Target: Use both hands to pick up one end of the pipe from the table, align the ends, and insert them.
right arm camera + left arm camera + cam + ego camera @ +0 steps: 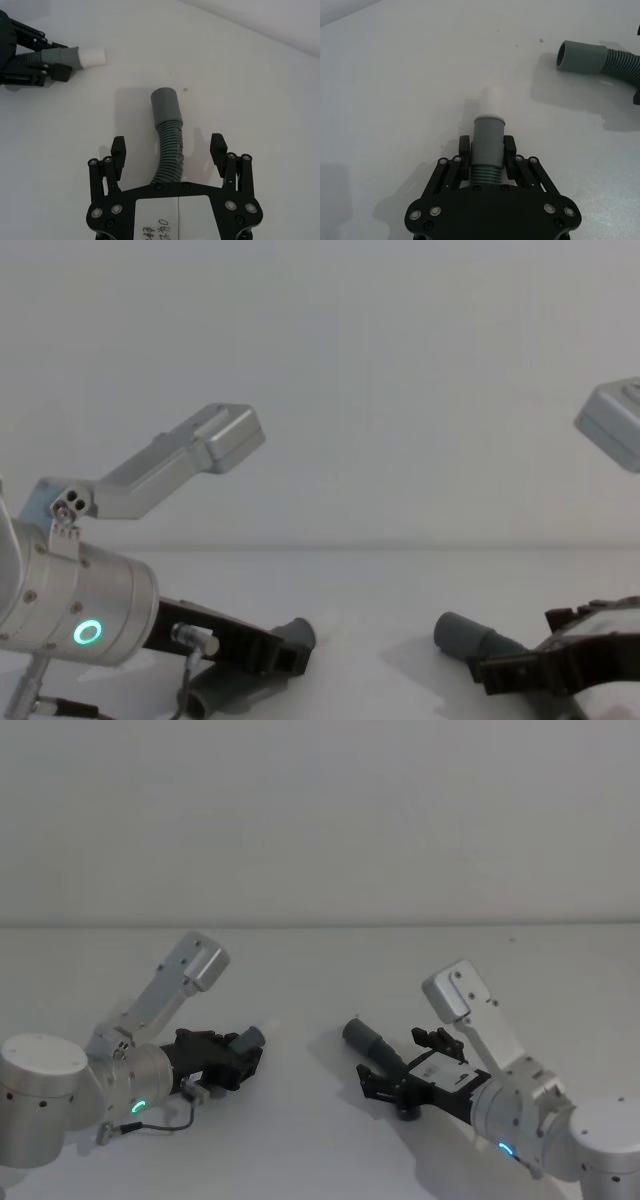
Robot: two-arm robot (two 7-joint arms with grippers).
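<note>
Left end effector [487, 147], left wrist view: fingers clamped on the tipped hose piece [486, 172] where its grey cuff [487, 131] meets the ribs, whitish tip [492, 102] pointing out over the table [385, 80]. The second hose piece [622, 65] lies well apart, its open cuff [580, 55] turned roughly this way. Right wrist view: right end effector [168, 150] has its fingers spread, one on either side of the ribbed run of the second hose piece, neither touching it; the open cuff sits ahead of the fingertips. Judgement: the step in hand is the right grasp. Centre the hose between the fingers first, and close as near the cuff as reach allows, since the ribs probably flex and a far-back hold would let the mouth droop. Head view: both pieces mid-table, ends facing across a gap, angled, not in line. Chest view: both cuffs low near the table; cannot tell whether either is clear of it. Level both before bringing tip to mouth.
</note>
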